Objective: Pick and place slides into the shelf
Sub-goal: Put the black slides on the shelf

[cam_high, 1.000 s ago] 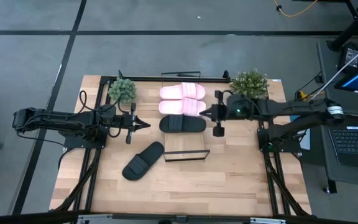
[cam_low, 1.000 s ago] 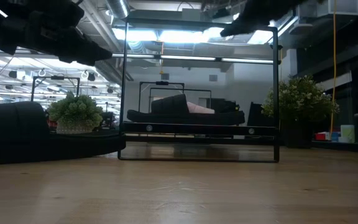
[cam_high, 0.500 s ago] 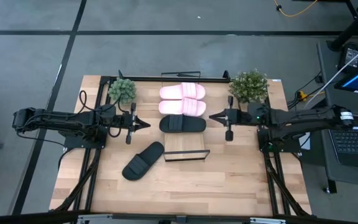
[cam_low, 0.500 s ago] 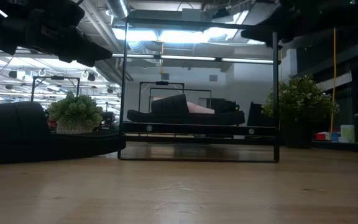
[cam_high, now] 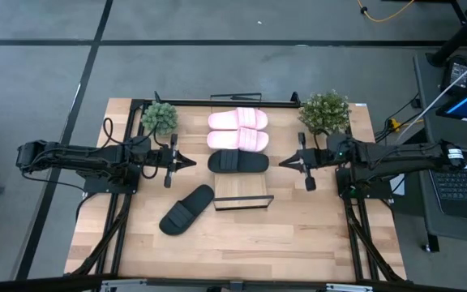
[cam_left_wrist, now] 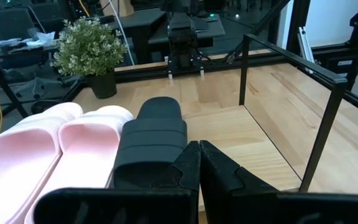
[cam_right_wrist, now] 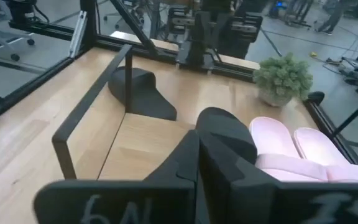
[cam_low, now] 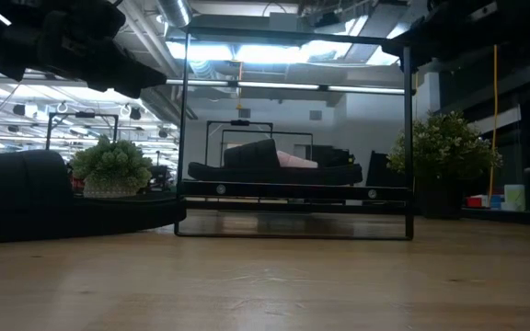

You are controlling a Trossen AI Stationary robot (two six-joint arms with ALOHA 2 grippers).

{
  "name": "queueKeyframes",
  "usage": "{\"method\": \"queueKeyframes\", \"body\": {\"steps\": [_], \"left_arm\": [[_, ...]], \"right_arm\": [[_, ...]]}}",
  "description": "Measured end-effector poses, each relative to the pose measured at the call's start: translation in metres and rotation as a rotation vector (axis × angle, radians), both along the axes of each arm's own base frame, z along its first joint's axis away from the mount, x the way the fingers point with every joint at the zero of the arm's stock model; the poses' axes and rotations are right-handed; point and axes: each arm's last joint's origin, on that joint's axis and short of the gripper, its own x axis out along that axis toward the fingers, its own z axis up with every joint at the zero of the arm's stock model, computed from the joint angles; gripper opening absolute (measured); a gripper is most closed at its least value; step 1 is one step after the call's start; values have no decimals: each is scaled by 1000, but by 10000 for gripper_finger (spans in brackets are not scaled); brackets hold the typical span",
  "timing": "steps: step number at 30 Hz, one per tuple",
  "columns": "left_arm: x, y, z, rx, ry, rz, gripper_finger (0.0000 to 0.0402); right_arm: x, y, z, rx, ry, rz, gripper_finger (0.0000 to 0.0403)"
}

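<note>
Left end effector [cam_high: 191, 162], fingers together, hovers left of the shelf [cam_high: 244, 195]. One black slide [cam_high: 186, 209] lies loose, nearer and left; it should approach strap-on, opening wide. Right end effector [cam_high: 283, 163] waits, fingers together.

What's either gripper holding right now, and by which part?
Nothing. The left gripper and right gripper are both shut and empty, flanking the black slide on the shelf.

Those smooth matt pale pink foam-looking slides [cam_left_wrist: 55, 146] sit beside a matt black ribbed-strap slide [cam_left_wrist: 151, 140] on the light-wood board shelf [cam_left_wrist: 229, 134].
</note>
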Motion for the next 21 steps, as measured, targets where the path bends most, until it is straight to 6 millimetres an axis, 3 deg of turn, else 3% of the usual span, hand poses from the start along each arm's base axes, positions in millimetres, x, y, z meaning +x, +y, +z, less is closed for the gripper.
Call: {"method": "queueKeyframes", "body": {"steps": [6,14,21], "left_arm": [[0,0,0,-17,0,3,0],[0,0,0,-35,1,7,0],[0,0,0,-55,3,8,0]], "right_arm": [[0,0,0,2,-2,-1,14],[-5,0,-30,-8,-136,-1,14],[-7,0,-34,-31,-185,1,14]]}}
